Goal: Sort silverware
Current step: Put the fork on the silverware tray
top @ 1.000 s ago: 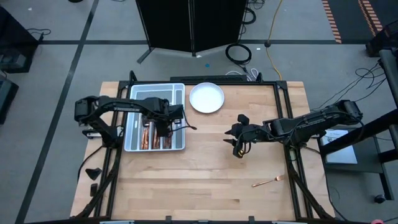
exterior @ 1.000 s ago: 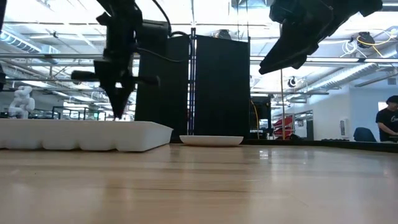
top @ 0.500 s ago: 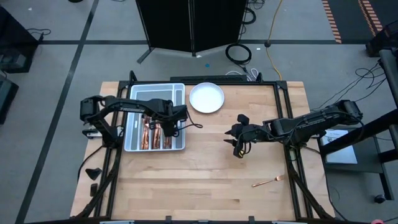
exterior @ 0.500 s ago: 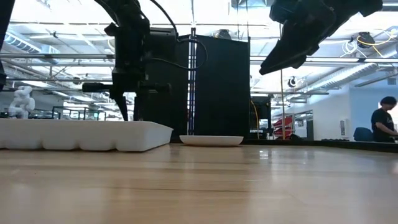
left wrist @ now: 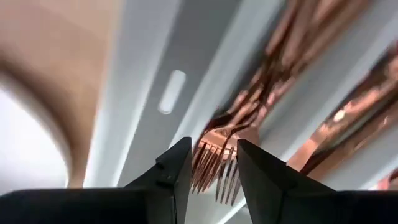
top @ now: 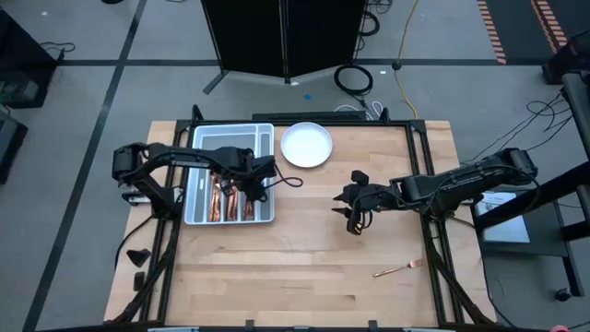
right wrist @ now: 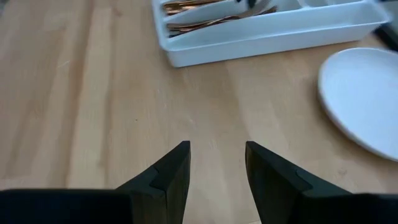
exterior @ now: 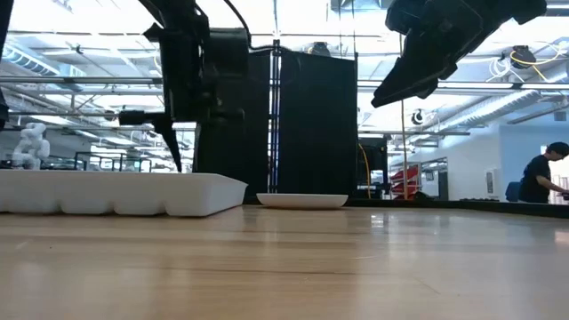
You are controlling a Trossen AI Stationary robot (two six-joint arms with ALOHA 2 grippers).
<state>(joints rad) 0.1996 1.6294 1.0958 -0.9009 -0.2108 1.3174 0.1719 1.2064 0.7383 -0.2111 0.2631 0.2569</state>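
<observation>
Copper silverware lay mostly in the grey tray, with one stray piece on the wood.

The shiny, slim silverware (top: 224, 198) filled the compartmented tray (top: 265, 132) at the table's far left; a lone fork (top: 396, 269) lay near right on the pale wooden table (top: 304, 267). The left gripper (top: 253, 189) hung over the tray, fingers parted and empty; only the left wrist view showed stacked fork tines (left wrist: 214, 171) below. The right gripper (top: 351, 219) hovered mid-table, fingers spread, near the smooth white plate (top: 306, 145).
</observation>
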